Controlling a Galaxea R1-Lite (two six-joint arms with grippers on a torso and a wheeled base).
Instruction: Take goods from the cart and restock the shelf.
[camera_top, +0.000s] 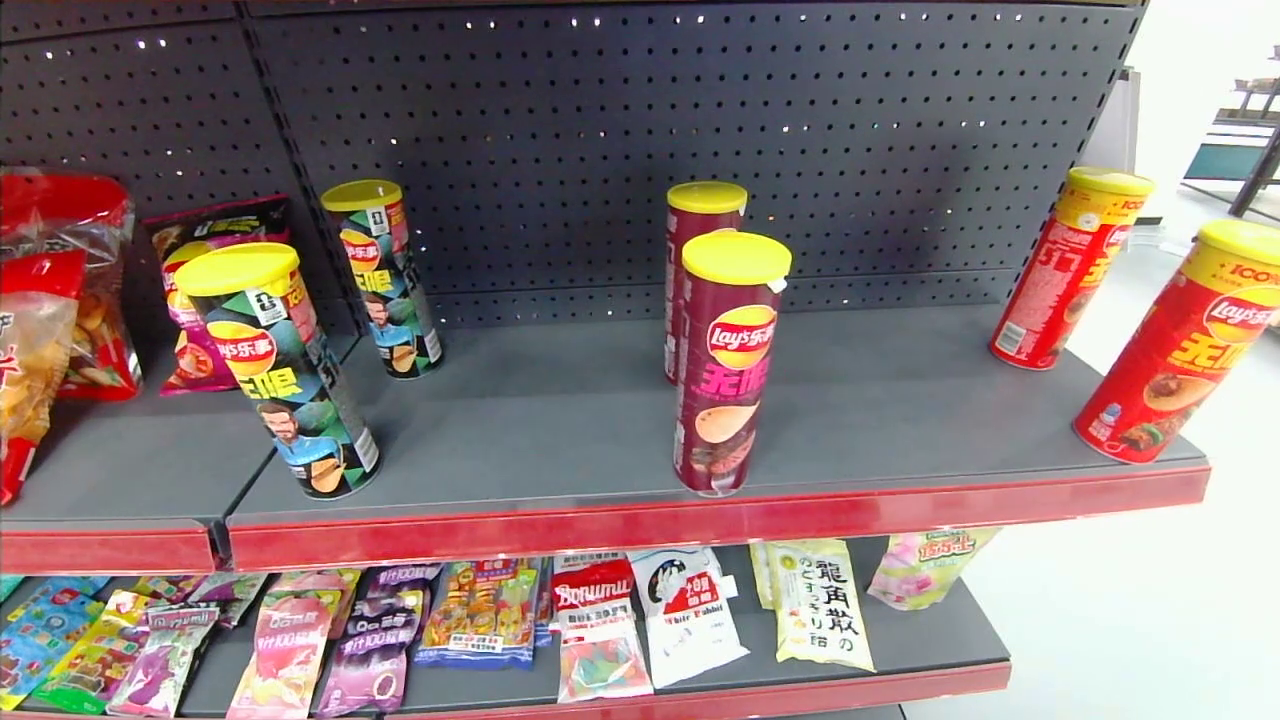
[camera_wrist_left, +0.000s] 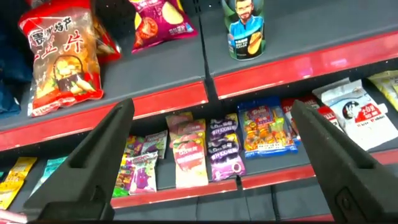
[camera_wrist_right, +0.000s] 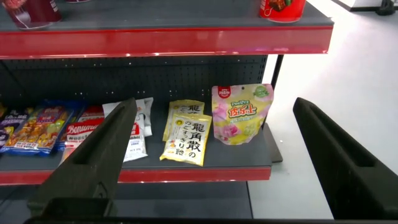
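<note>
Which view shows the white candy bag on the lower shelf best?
Head view: the white candy bag lies almost whole on the lower shelf. In the left wrist view a finger cuts its corner; in the right, one covers its side.

Left hand (camera_wrist_left: 212, 104), right hand (camera_wrist_right: 216, 102); black, tapered fingers (camera_wrist_left: 93, 162).

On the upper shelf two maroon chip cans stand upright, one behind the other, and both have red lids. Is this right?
Not quite: the lids are yellow, not red. In the head view the front maroon can and the rear maroon can stand upright on the upper shelf, one behind the other.
</note>
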